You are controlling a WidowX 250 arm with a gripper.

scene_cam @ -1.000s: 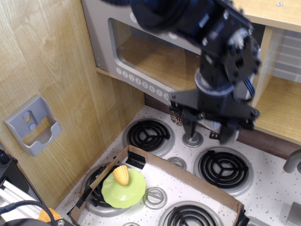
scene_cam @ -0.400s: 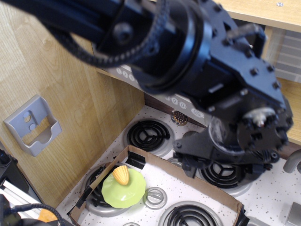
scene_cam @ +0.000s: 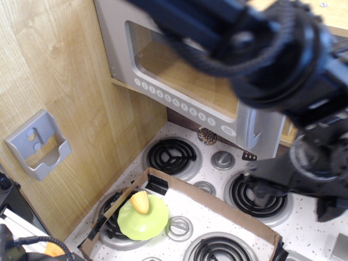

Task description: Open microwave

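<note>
Observation.image shows the arm entering from the top and running down the right side, heavily motion-blurred. The gripper (scene_cam: pixel 304 187) sits at the lower right, low over the stove top (scene_cam: pixel 304 228). Its two fingers are blurred but show separately, standing wide apart.

The microwave (scene_cam: pixel 125 49) lies up and to the left of the gripper, set against the wooden side panel (scene_cam: pixel 60 81). Its clear window door (scene_cam: pixel 179 68) faces the camera, with the wooden interior floor visible through it. A row of round number buttons (scene_cam: pixel 174 100) runs along the lower edge of the front, slanting down toward the gripper. The silver vertical handle (scene_cam: pixel 262 133) stands at the right end of the door, just above and to the left of the gripper; whether gripper and handle touch cannot be told through the blur.

Directly beneath and just left of the gripper is a black coil burner (scene_cam: pixel 258 196). Further left lies a second coil burner (scene_cam: pixel 171 155). A shallow cardboard tray (scene_cam: pixel 212 198) lies well left of and below the gripper; a green plate (scene_cam: pixel 144 220) carrying a yellow corn piece (scene_cam: pixel 140 202) rests in it. A small grey wall bracket (scene_cam: pixel 38 144) hangs on the side panel, far to the left.
</note>
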